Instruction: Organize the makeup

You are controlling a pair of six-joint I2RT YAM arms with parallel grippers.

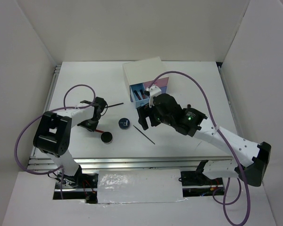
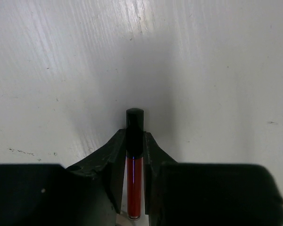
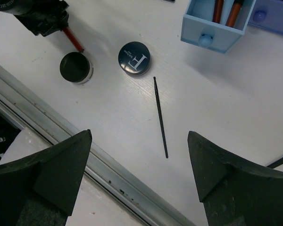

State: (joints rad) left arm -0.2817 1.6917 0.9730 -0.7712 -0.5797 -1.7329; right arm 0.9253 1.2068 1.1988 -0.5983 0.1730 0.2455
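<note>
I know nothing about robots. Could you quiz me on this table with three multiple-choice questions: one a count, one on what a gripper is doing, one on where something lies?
1. How many round compacts are there?
A) one B) four C) two

2. The left gripper is
A) wide open B) shut on the red tube C) shut on a compact

3. The black stick lies
A) flat on the table B) in the left gripper C) on top of a compact

Answers:
1 C: the right wrist view shows two black discs.
2 B: the tube is pinched between its jaws.
3 A: it rests on the white surface, touching nothing.
</note>
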